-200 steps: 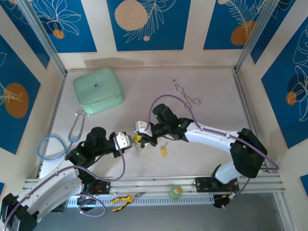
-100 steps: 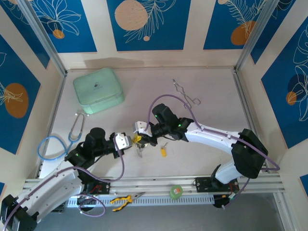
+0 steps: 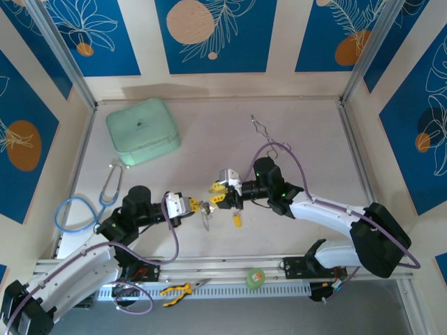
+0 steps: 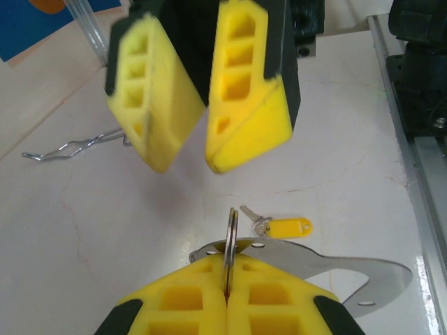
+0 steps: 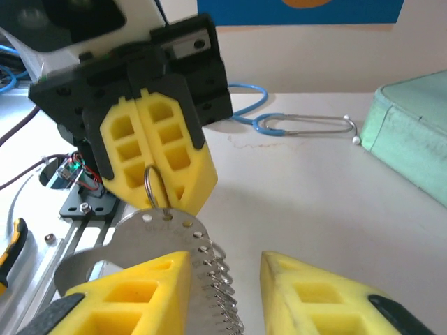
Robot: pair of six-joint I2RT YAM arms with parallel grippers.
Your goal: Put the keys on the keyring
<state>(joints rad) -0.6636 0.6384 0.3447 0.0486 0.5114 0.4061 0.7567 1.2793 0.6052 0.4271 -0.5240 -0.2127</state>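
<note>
Left gripper [image 4: 225,280] is clamped tight on the keyring [image 4: 231,227], its yellow fingers pressed flat together with the ring standing on edge between them, up off the desk [image 3: 307,146]. A flat metal plate [image 5: 143,241] punched with small holes hangs at the ring, and a link chain [image 5: 218,283] trails off it. Facing it, tip to tip, is the right gripper [image 5: 225,289], fingers spread apart and gripping nothing. In the right wrist view that chain runs through the gap between them, though contact is too close to call. On the desk just on the near side of the two grippers lies the yellow key [image 4: 283,227], flat and well clear of either one. Farther back, the silver forceps [image 3: 269,134] rest near the rear wall, a mint-green case [image 3: 143,130] sits at the back left, and the blue stethoscope [image 3: 84,206] curls along the left edge.
</note>
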